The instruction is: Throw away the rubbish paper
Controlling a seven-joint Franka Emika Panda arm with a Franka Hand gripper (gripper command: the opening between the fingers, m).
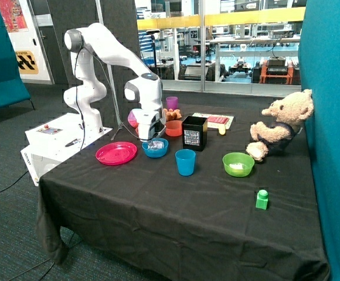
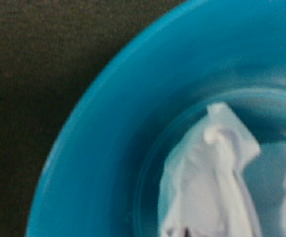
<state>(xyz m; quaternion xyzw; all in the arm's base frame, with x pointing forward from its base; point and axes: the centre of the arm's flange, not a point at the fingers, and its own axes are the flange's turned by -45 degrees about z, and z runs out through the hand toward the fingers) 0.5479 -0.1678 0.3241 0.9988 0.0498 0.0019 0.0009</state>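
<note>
A table is being covered by a black cloth [image 1: 176, 205], with dark carpet around it, a teal partition at three o'clock, and a glass wall at twelve o'clock through which a workshop is being seen.

Near the cloth's centre a blue bowl [image 1: 155, 148] is being occupied by a white paper wad [image 2: 209, 182], seen crumpled on the bowl's floor in the wrist view. At three o'clock from it a green bowl [image 1: 238, 164] is holding another white wad [image 1: 238, 167]. Neither wad is lying in the black bin [image 1: 194, 133], which is standing just beyond the blue bowl at one o'clock. A pink plate [image 1: 116, 153] is lying at nine o'clock from the blue bowl, a blue cup [image 1: 186, 162] at four o'clock. An orange bowl [image 1: 174, 127] and a purple cup [image 1: 172, 103] are being kept behind, toward twelve o'clock.

The gripper [image 1: 153, 141] is being held right over the blue bowl, down at its rim; whether its fingers are parted or closed cannot be told.

A teddy bear [image 1: 281, 124] is being propped against the partition, and a green block [image 1: 262, 199] is sitting near the front edge at five o'clock.
</note>
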